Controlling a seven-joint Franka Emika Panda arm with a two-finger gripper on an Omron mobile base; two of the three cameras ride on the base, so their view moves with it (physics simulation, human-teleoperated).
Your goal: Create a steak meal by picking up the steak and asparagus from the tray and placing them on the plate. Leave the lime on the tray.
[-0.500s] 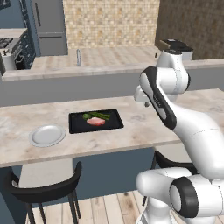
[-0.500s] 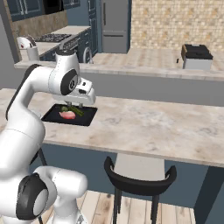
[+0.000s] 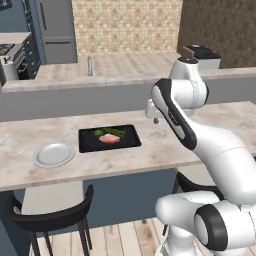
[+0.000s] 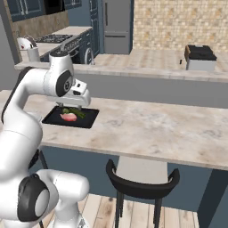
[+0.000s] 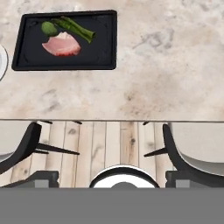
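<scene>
Kitchen: fridge (image 3: 57, 30), stove (image 4: 58, 39), counters

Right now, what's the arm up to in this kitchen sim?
Nothing is picked up yet. The arm holds its tool open above the counter, to the right of the tray, gripping nothing. The steak, asparagus and lime all lie on the tray. The plate sits on the counter left of the tray with no food on it, so both transfers are still to do.
</scene>
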